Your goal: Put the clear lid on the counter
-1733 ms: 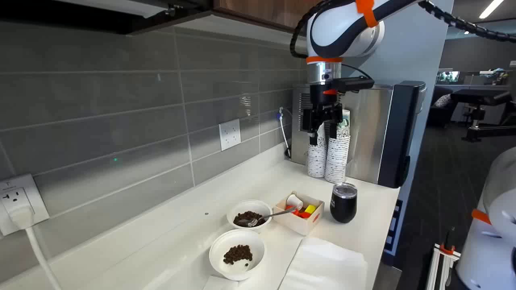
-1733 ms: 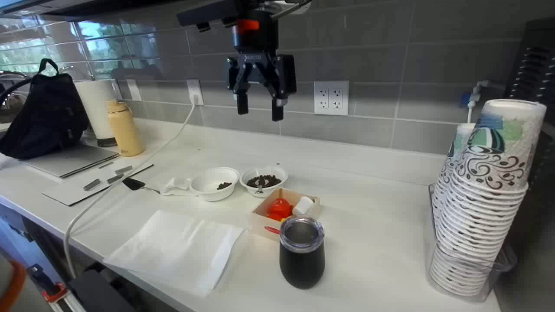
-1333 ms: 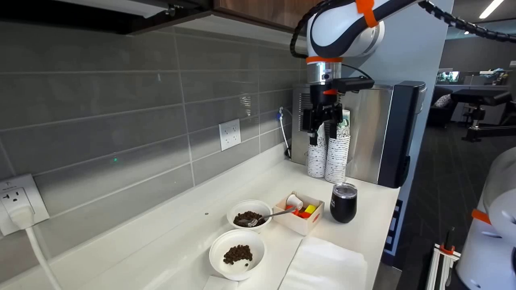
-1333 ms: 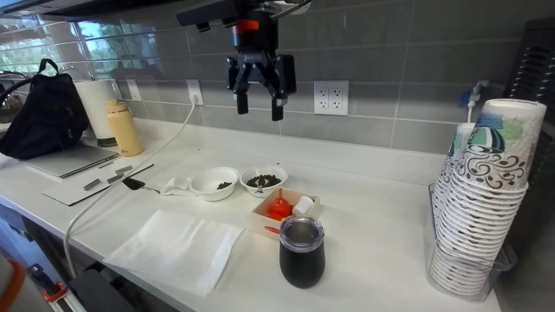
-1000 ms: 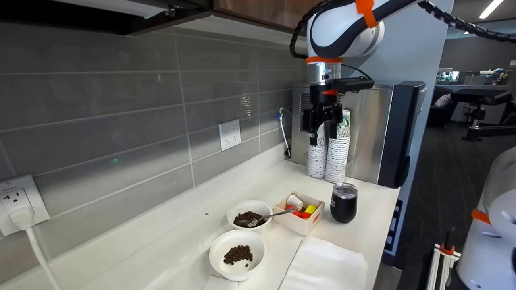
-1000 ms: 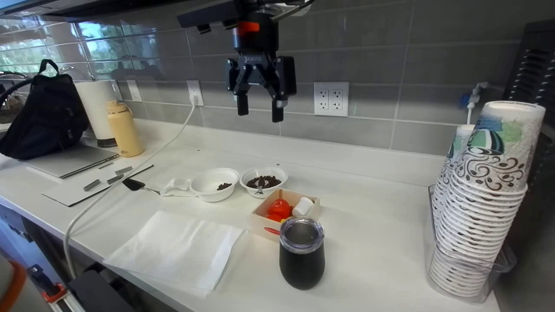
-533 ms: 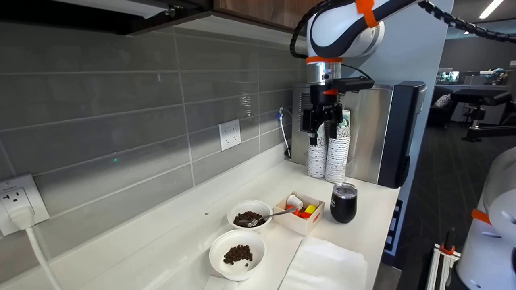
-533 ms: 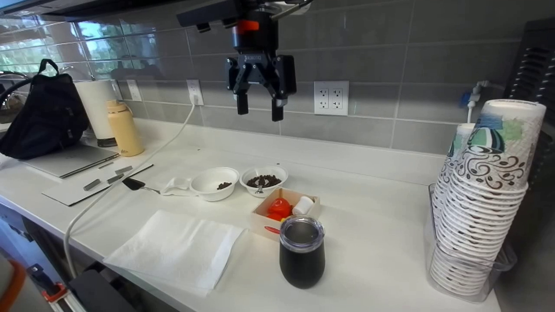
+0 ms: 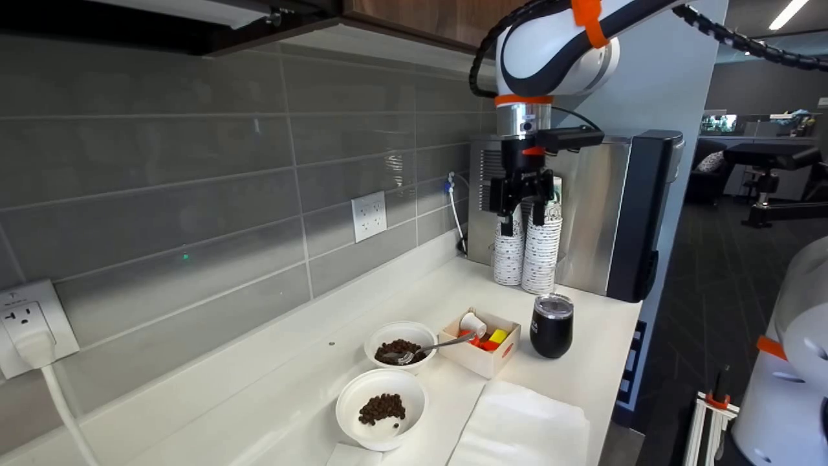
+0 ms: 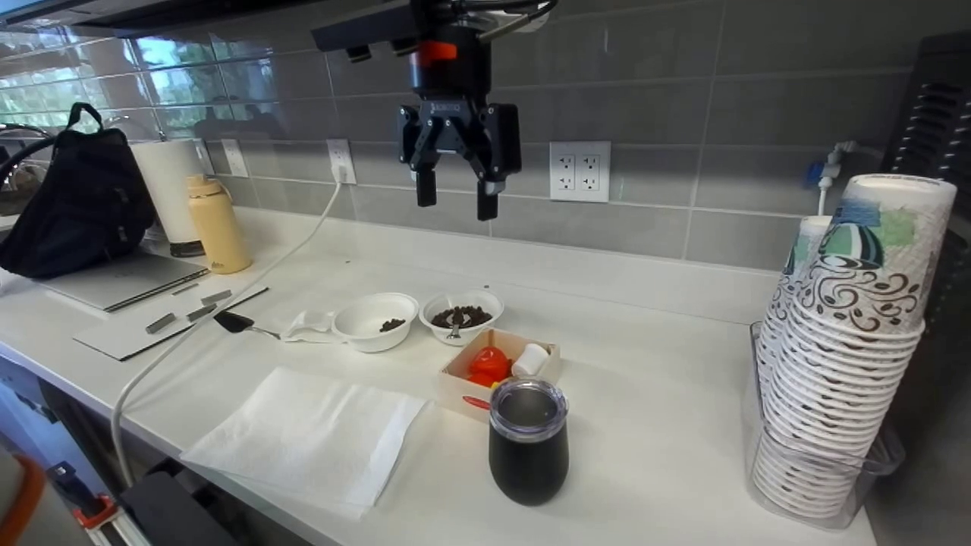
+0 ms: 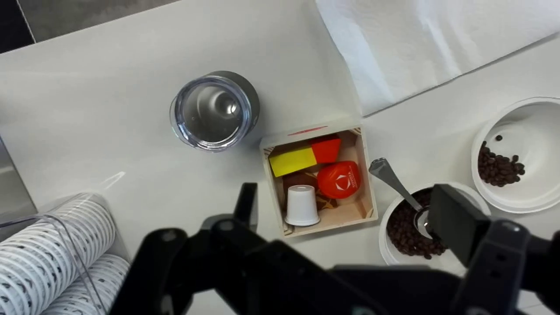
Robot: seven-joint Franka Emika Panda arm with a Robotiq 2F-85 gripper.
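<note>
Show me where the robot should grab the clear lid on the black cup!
I'd grip the clear lid by opposite sides of its round rim, coming from straight above. It sits atop the upright black cup with nothing over it, and the open fingers point down. A sideways reach might bump the box nearby.

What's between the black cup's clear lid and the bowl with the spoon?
A wooden box sits on the counter between the clear lid and that bowl, as the wrist view shows.
</note>
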